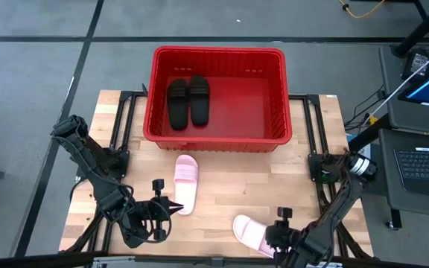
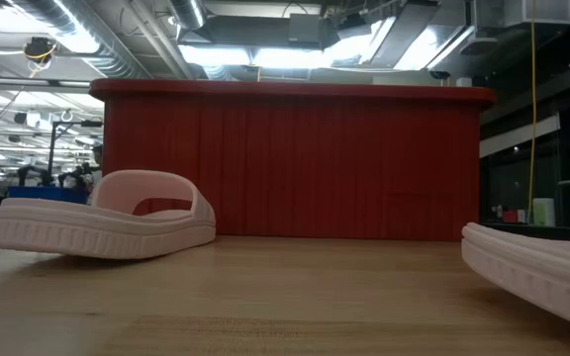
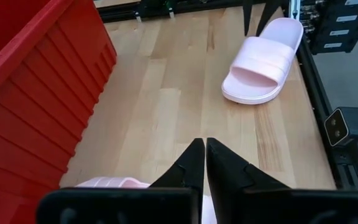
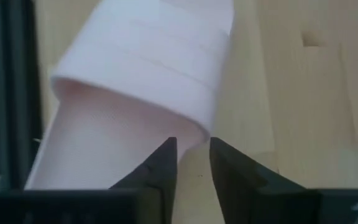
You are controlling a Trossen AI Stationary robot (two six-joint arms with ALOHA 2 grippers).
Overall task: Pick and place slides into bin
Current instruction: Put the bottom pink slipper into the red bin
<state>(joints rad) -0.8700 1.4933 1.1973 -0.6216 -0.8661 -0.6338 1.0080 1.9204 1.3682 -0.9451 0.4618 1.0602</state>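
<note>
Two black slides (image 1: 188, 100) in bin (image 1: 218, 53); two pink on surface (image 1: 222, 193).
Right hand (image 4: 191, 163) parted at strap edge of pink slide (image 4: 148, 81); left hand (image 3: 204, 163) clenched, empty, other pink slide (image 1: 186, 182) just ahead. Risk: thin edge grip, strap slipping free on lift.

Two black slides (image 1: 188, 101) lie in one red bin (image 1: 218, 56), while two pink slides, one (image 1: 186, 182) near the bin and another (image 1: 250, 232) nearer the table's front edge, rest on the single wooden table (image 1: 229, 182); two robot arms are present.

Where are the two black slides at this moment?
In the high view, the two black slides lie side by side inside the red bin, in its left half, toes toward the table's far edge.
</note>
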